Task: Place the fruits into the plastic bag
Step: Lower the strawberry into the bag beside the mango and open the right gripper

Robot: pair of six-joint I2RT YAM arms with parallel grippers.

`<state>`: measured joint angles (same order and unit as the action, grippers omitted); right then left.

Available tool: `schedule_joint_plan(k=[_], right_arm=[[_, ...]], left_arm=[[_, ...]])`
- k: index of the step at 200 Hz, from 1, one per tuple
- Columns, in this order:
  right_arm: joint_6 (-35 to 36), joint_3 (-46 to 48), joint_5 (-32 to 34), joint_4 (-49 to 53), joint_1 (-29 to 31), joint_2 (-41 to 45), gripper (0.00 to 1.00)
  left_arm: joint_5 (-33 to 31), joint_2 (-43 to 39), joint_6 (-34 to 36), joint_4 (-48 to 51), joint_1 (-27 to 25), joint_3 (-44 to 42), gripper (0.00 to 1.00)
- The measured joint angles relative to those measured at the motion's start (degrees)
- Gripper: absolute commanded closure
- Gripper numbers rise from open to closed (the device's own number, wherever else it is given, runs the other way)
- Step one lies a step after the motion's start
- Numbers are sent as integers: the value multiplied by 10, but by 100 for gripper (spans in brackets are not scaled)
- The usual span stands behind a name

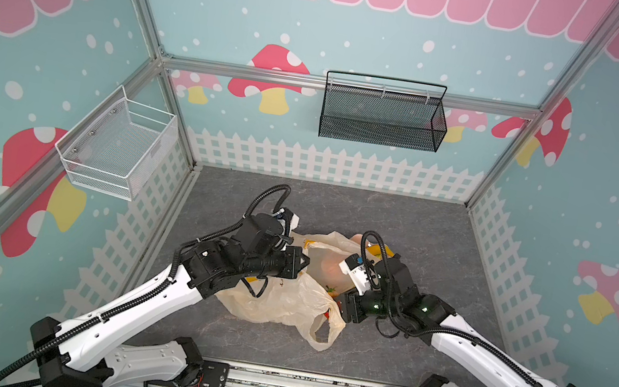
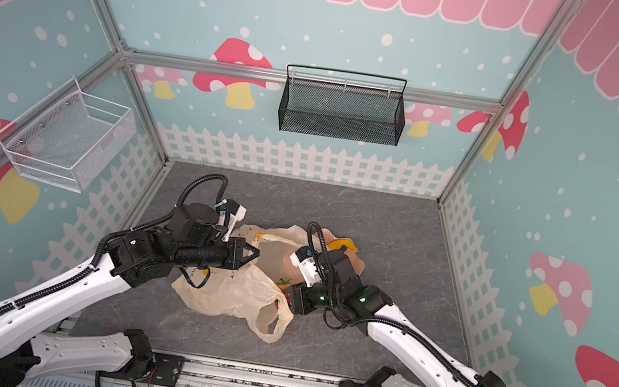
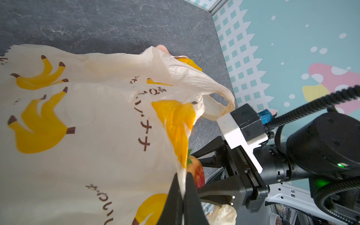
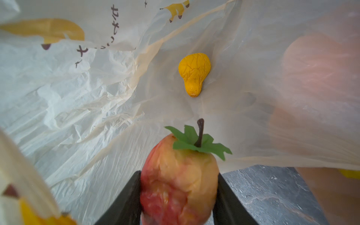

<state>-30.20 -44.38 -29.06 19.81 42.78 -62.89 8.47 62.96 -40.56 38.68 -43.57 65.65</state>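
The plastic bag (image 1: pixel 282 304) (image 2: pixel 232 296), cream with printed bananas, lies crumpled mid-table. My left gripper (image 1: pixel 305 262) (image 2: pixel 257 253) (image 3: pixel 183 187) is shut on the bag's (image 3: pixel 87 126) rim and holds the mouth up. My right gripper (image 4: pixel 178 175) (image 1: pixel 337 301) is shut on a red-and-yellow toy apple (image 4: pixel 179 179) (image 3: pixel 195 171) with a green leaf, at the bag's mouth. A yellow pear-shaped fruit (image 4: pixel 194 72) lies deeper inside the bag (image 4: pixel 78 97). A yellow banana (image 1: pixel 376 249) (image 2: pixel 342 244) rests behind the bag.
A pink plate (image 1: pixel 355 237) (image 2: pixel 357 265) sits behind the bag, partly under it, and carries the banana. A black mesh basket (image 1: pixel 383 113) hangs on the back wall. A white wire basket (image 1: pixel 117 147) hangs on the left wall.
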Motion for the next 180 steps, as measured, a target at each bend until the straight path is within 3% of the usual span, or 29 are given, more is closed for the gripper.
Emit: schedule_joint_plan(k=[110, 180], right_arm=[[16, 13, -23, -78, 0, -83, 60], [15, -67, -68, -133, 0, -210, 58]], left_arm=[[21, 0, -2, -13, 0, 0, 98], [20, -16, -7, -12, 0, -13, 99]])
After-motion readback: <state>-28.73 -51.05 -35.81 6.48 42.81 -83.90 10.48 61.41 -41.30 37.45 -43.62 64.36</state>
